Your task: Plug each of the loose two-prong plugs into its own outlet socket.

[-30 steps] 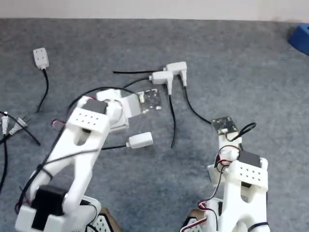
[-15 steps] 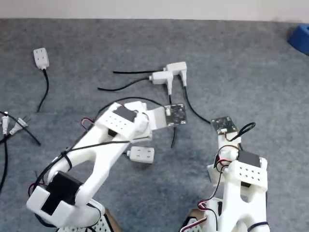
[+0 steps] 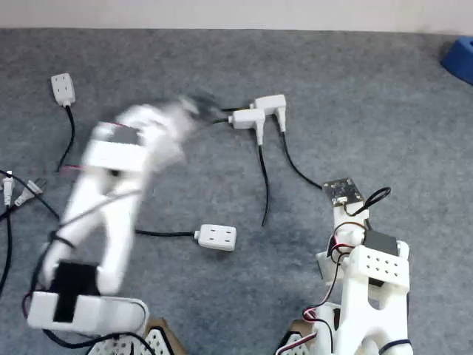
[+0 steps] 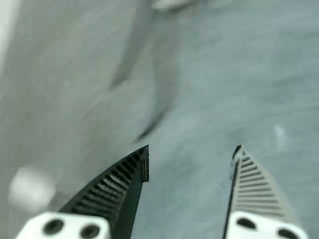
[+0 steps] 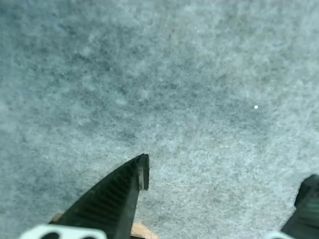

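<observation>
A white outlet socket lies on the grey carpet near the front centre, its black cord running left. A second socket lies at the back left. Two white cord ends lie side by side at the back centre. Loose two-prong plugs lie at the left edge. My left arm is stretched toward the back, its motion-blurred gripper just left of the cord ends; in its wrist view the left gripper is open and holds nothing. My right gripper is open over bare carpet.
The right arm stands at the front right with its wrist camera board facing up. Black cords trail across the middle of the carpet. A blue object sits at the back right edge.
The left arm has swung from the centre toward the back left. The front socket slid slightly nearer the front early on, then stayed put. The right arm has not moved.
</observation>
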`<state>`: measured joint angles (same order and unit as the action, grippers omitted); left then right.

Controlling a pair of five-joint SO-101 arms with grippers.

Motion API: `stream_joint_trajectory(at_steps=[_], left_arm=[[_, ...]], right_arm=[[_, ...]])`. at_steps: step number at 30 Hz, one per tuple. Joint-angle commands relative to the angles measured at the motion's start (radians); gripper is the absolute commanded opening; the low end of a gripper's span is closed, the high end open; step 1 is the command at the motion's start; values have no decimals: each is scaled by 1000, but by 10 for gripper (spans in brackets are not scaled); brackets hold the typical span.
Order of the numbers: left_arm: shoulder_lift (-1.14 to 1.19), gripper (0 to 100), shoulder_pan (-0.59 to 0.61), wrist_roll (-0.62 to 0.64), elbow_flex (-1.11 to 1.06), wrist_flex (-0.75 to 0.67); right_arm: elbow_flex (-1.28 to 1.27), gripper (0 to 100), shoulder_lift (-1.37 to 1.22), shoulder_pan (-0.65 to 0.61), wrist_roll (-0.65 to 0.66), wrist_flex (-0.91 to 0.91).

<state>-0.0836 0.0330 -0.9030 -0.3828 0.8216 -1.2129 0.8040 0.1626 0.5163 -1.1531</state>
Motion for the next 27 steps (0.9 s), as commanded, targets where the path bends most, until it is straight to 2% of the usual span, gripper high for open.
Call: stream_joint_trajectory(at_steps=[1, 5, 8, 11, 14, 16, 20, 24, 27], left_arm=[[102, 265, 400, 98, 240, 6], [380, 266, 667, 199, 558, 40], [561, 265, 791, 216, 823, 299], [690, 264, 857, 210, 1056, 574], [765, 264, 881, 74, 1208, 793], [789, 264, 900, -14, 1273, 882], [858, 263, 911, -135, 1294, 845], [972, 263, 917, -143, 1297, 721], [1023, 263, 924, -143, 1297, 712]], right_arm=[[22, 432, -2, -38, 6, -5], [22, 432, -2, -39, 5, -5], [22, 432, -2, -41, 5, -5], [22, 432, -2, -41, 5, -5], [22, 432, -2, -41, 5, -5], [22, 432, -4, -41, 5, -5], [22, 432, -4, -41, 8, -5], [22, 432, -4, -41, 8, -7], [22, 432, -4, -41, 8, -7]])
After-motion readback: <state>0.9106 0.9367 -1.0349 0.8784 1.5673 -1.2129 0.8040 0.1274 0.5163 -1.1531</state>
